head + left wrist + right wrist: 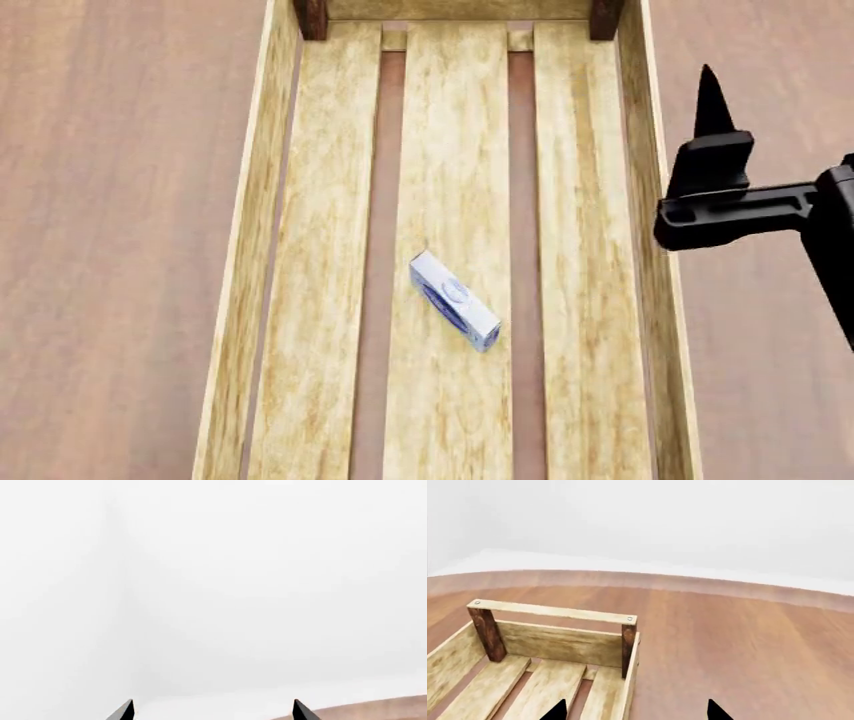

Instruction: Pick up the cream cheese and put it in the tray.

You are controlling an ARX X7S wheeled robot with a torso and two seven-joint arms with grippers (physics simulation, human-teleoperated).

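Observation:
The cream cheese [454,300], a small flat white box with a blue oval logo, lies at an angle on the middle slat inside the tray [248,250]. Nothing touches it. My right gripper [713,95] hangs just outside the tray's right wall, beyond the box. In the right wrist view that gripper [635,711] is open, its dark fingertips wide apart with nothing between them, with the tray's far end [554,611] and its corner posts ahead. In the left wrist view my left gripper [212,711] is open and empty, facing a white wall. It is out of the head view.
A brown wooden surface [107,250] surrounds the tray on both sides and stretches past its far end [727,645]. White walls [694,525] stand beyond it. A strip of the same brown surface [373,711] shows in the left wrist view.

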